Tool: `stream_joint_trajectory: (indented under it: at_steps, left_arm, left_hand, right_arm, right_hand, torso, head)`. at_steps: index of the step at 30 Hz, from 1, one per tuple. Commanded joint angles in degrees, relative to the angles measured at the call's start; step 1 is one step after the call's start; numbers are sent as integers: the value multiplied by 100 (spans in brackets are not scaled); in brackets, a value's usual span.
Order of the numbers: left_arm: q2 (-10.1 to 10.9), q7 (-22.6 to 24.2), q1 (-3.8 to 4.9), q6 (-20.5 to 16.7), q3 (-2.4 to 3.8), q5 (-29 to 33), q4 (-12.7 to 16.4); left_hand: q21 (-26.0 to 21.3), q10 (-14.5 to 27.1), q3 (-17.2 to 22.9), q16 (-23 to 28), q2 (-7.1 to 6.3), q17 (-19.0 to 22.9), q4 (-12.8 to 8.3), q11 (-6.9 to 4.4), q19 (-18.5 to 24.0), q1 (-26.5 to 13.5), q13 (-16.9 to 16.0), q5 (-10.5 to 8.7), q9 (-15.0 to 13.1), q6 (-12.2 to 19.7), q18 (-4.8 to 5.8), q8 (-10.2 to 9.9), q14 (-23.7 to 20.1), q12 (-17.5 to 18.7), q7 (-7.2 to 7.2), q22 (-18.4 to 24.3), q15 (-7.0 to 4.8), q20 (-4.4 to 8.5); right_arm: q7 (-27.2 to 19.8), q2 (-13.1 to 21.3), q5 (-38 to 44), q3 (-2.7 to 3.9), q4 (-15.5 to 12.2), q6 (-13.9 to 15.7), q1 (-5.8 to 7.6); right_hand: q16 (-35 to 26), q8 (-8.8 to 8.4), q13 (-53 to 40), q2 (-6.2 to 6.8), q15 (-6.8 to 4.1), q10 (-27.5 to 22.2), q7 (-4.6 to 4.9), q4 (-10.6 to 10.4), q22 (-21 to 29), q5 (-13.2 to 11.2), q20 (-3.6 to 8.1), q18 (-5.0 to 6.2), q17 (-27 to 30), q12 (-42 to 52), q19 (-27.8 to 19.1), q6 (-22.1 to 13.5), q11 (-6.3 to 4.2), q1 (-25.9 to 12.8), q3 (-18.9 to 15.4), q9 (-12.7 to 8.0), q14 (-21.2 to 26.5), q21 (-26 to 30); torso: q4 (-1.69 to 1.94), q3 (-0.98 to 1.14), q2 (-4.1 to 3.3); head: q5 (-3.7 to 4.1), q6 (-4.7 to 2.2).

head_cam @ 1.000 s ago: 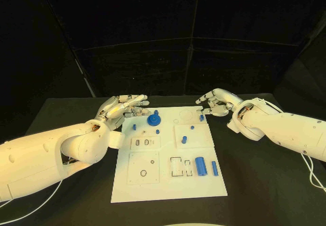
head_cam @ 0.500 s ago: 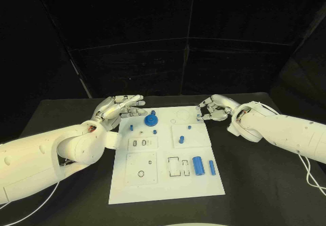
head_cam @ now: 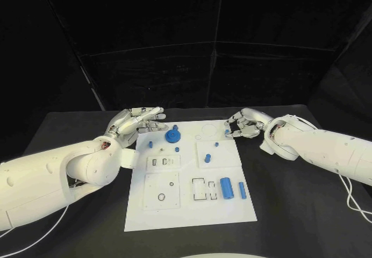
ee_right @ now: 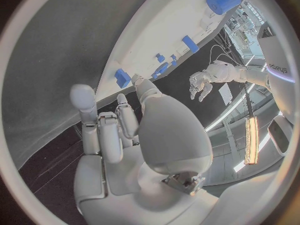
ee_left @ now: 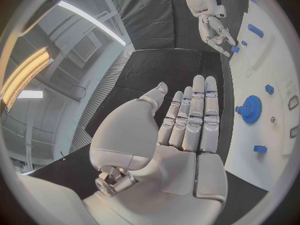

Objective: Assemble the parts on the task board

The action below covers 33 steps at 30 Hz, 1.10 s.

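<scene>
Task board (head_cam: 190, 209), one gear (head_cam: 173, 136), two hands

Board (head_cam: 190, 212) near end open; gear (head_cam: 173, 136) and small pegs (head_cam: 208, 158) crowd far end, between the hands.

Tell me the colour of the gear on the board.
Blue. The gear shows best in the left wrist view.

One piece of lettering could be made out: small dark letters on the white body (ee_right: 279, 60) seen in the right wrist view, looking like a brand name but too small to spell with certainty. The task board (head_cam: 190, 212) bore no legible markings.
</scene>
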State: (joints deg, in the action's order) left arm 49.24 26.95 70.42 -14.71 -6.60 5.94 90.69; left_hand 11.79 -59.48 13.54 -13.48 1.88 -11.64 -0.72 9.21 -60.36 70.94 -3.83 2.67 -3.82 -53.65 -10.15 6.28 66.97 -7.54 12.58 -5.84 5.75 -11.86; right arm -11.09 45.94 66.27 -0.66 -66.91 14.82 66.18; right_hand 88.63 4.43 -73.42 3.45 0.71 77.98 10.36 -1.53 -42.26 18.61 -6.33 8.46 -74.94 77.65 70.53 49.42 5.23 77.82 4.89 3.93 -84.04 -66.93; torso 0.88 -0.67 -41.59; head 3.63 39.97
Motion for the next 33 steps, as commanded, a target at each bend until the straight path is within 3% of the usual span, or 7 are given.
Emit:
stream_joint_trajectory:
  at_steps: [1,11,18,27,33]
  left_arm:
    - [-7,42,5,88,1,-39,-3]
    - [-4,40,4,89,0,-39,-11]
    - [-10,40,4,94,0,-39,-18]
    - [-13,40,4,95,0,-39,-23]
    - [-11,37,4,95,0,-39,-21]
  left_hand:
    - [-15,-33,-1,-2,-24,-5,38,-5,-47,-45,5,16,7,-31,-28,-27,36,28,-2,9,1,-11]
    - [-15,-33,-1,-2,-24,-5,38,-5,-47,-45,5,16,7,-31,-28,-27,36,28,-2,9,1,-11]
    - [-15,-33,-1,-2,-24,-5,38,-5,-47,-45,5,16,7,-31,-28,-27,36,28,-2,9,1,-11]
    - [-15,-33,-1,-2,-24,-5,38,-5,-47,-45,5,16,7,-31,-28,-27,36,28,-2,9,1,-11]
    - [-23,-38,3,1,-20,-16,34,-8,-51,-39,5,17,7,-34,-28,-29,34,33,-5,14,0,-11]
  right_arm:
    - [11,-11,49,2,29,-192,7]
    - [35,-20,71,2,67,-255,-1]
    - [46,-45,114,2,96,-275,-10]
    - [62,-87,154,3,126,-292,-33]
    - [69,-106,158,3,141,-292,-39]
  right_hand:
    - [-31,-37,1,2,-9,-38,4,31,6,-32,-12,-10,-1023,-18,-34,-34,-2,51,6,-7,-488,31]
    - [-26,-9,-20,-22,-10,-20,-2,54,-7,-52,-14,-12,-1037,-1,-27,8,-6,70,16,6,-491,23]
    - [-18,136,-65,-91,-37,22,-48,89,-24,-73,5,-12,-1063,35,-10,247,-44,65,34,48,-498,6]
    - [-8,301,-131,-203,-93,86,-120,125,-52,-345,55,-18,-1092,86,16,546,-110,38,119,70,-505,-18]
    - [-6,323,-146,-223,-103,101,-134,130,-60,-393,65,-20,-1098,98,22,593,-122,29,139,69,-506,-24]
  torso:
    - [3,-3,3]
    - [-3,-2,3]
    - [6,0,3]
    - [1,-1,4]
    - [-3,-1,6]
  head:
    - [1,14]
    - [13,19]
    - [23,29]
    - [13,40]
    - [28,45]
